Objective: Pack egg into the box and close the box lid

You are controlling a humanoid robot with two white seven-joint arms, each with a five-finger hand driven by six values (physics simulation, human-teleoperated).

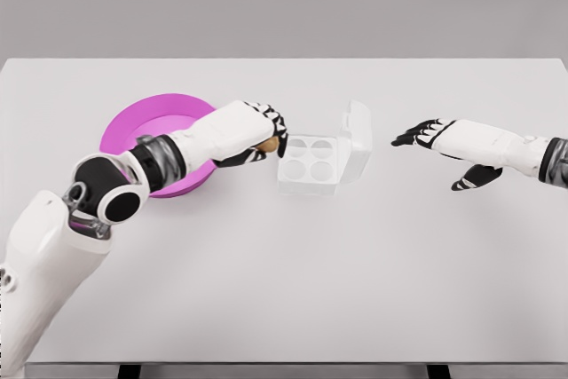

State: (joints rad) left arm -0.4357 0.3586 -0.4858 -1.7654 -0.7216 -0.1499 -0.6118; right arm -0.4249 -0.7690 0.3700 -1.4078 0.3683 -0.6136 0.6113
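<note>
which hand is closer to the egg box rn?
Left. The left hand, fingers curled around an egg, sits right at the left edge of the egg box. The right hand hovers open, off to the right of the raised lid, clearly apart.

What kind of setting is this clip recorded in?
Most likely a bare simulated tabletop workspace: a plain white table against a flat grey backdrop, carrying only a pink bowl and an open clear egg box. The left hand holds an egg beside the box.

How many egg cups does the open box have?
4, in a two-by-two grid in the box: two toward the back, two toward the front. All look empty; the egg sits in the left hand.
</note>
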